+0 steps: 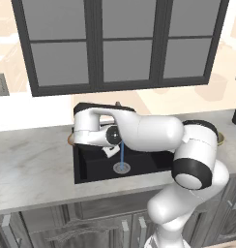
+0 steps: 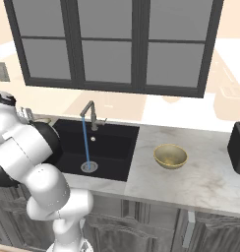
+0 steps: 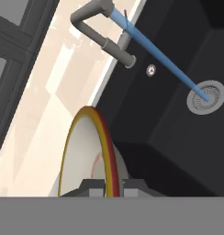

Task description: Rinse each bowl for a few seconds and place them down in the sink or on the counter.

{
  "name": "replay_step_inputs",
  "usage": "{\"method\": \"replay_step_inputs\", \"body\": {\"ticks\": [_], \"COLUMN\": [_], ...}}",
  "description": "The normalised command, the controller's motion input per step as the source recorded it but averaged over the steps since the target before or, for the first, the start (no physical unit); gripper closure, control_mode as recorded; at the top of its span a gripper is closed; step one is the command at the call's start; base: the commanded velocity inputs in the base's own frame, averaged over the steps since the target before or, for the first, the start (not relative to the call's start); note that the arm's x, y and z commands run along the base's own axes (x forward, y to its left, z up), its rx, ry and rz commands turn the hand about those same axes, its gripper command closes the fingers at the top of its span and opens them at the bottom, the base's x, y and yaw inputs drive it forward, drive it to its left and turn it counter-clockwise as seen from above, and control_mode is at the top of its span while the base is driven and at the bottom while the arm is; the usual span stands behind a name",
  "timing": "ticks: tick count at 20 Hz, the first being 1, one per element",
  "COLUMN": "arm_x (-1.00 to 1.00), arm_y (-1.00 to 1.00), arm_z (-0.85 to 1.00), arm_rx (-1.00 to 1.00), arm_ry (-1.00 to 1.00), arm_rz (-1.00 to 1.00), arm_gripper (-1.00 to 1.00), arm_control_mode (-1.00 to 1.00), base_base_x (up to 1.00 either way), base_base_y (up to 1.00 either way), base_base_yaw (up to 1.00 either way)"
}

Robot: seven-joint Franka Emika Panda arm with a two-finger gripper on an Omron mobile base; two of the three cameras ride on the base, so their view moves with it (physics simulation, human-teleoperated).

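Black sink [image 2: 109, 142], water running: gripper [image 3: 113, 187] pinches the orange-rimmed, cream bowl [image 3: 81, 156] on edge at the basin's rim.
Olive bowl [image 2: 170, 156] sits apart on open counter [image 2: 200, 177].

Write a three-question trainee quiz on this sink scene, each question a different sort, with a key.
1. True or false: water runs from the faucet into the sink.
2. Multiple choice: the olive-yellow bowl sits (A) in the sink, (B) on the counter right of the sink, (C) in the gripper.
3. Fill in: the gripper's fingers pinch the rim of the ___ bowl.

Key: 1 true; 2 B; 3 orange-rimmed, held on edge beside the blue stream, not under it.
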Motion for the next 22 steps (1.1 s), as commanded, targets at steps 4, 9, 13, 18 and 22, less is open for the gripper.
{"method": "replay_step_inputs", "body": {"ticks": [4,9,13,18,22], "arm_x": [-0.08,-0.01,0.00,0.00,0.00], "arm_y": [0.42,0.28,0.25,0.23,0.22], "arm_z": [0.06,0.00,0.00,0.00,-0.05], "arm_rx": [-0.05,-0.01,0.00,0.00,0.00], "arm_ry": [0.01,0.03,0.05,0.05,0.04], "arm_rz": [0.02,0.02,0.01,0.01,0.01], "arm_gripper": [1.00,1.00,1.00,1.00,1.00], "arm_control_mode": [-1.00,-1.00,-1.00,-1.00,-1.00], "base_base_x": [0.00,0.00,0.00,0.00,0.00], "base_base_y": [0.00,0.00,0.00,0.00,0.00], "base_base_yaw": [0.00,0.00,0.00,0.00,0.00]}}
